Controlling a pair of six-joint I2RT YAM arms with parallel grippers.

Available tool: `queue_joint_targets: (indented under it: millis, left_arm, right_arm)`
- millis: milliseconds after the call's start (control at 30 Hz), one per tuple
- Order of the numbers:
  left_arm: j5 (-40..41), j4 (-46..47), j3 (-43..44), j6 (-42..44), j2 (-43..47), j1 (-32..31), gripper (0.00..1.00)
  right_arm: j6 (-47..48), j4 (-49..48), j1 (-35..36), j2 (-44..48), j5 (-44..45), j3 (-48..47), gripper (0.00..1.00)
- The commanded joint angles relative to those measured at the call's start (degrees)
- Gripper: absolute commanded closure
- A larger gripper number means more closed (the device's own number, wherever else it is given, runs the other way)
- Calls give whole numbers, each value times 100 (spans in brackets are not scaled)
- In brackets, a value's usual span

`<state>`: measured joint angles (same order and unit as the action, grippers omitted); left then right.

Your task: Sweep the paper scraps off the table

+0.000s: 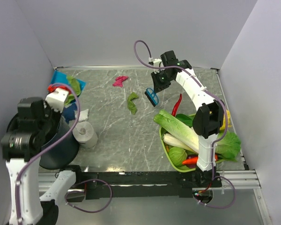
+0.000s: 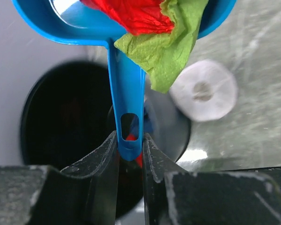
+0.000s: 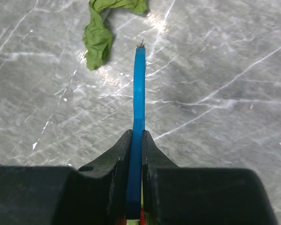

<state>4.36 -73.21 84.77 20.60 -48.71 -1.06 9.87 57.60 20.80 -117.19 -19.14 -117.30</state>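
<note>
My left gripper [image 2: 129,138] is shut on the handle of a blue dustpan [image 2: 126,93]. The pan holds a red paper scrap [image 2: 136,14] and a green one [image 2: 166,51] above a black bin [image 2: 56,117]. In the top view the left gripper [image 1: 61,96] and the dustpan [image 1: 61,77] are at the far left. My right gripper [image 3: 136,136] is shut on a blue brush [image 3: 139,89], also seen from the top [image 1: 152,96]. A green scrap [image 3: 98,37] lies on the grey table [image 3: 215,56] just left of the brush tip. A magenta scrap [image 1: 119,81] lies farther back.
A white tissue roll [image 1: 85,133] stands beside the black bin [image 1: 56,145]. A small white scrap [image 1: 84,114] and something blue [image 1: 70,111] lie near the bin. A red chilli [image 1: 177,105] lies by a green basket [image 1: 163,138] of vegetables at the right. White walls enclose the table.
</note>
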Motion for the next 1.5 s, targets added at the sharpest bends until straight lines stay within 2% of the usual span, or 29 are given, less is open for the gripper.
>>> queue_joint_targets:
  millis: [0,233,433,833,1067,1267,1467]
  left_arm:
    - [829,-421,22,-346,414,316,99]
    - [1348,-510,-233,-390,713,887,99]
    - [2156,-554,-768,-346,1047,1134,99]
    - [3158,-589,-602,-39,1047,1512,99]
    - [3870,-580,-760,1259,1241,1547,99]
    - [4055,-563,-681,2542,1311,1618,99]
    - [4257,-554,-989,3817,1303,1784,99]
  right_arm:
    - [-126,-39,179,389,-178,92,100]
    - [-29,146,451,197,-134,-65,100]
    - [33,198,618,91,-55,-127,100]
    - [103,330,654,21,-160,-74,100]
    - [112,392,645,-120,-231,-312,100]
    - [33,331,636,-68,-292,-206,100]
    - [59,348,636,-68,-398,-372,100]
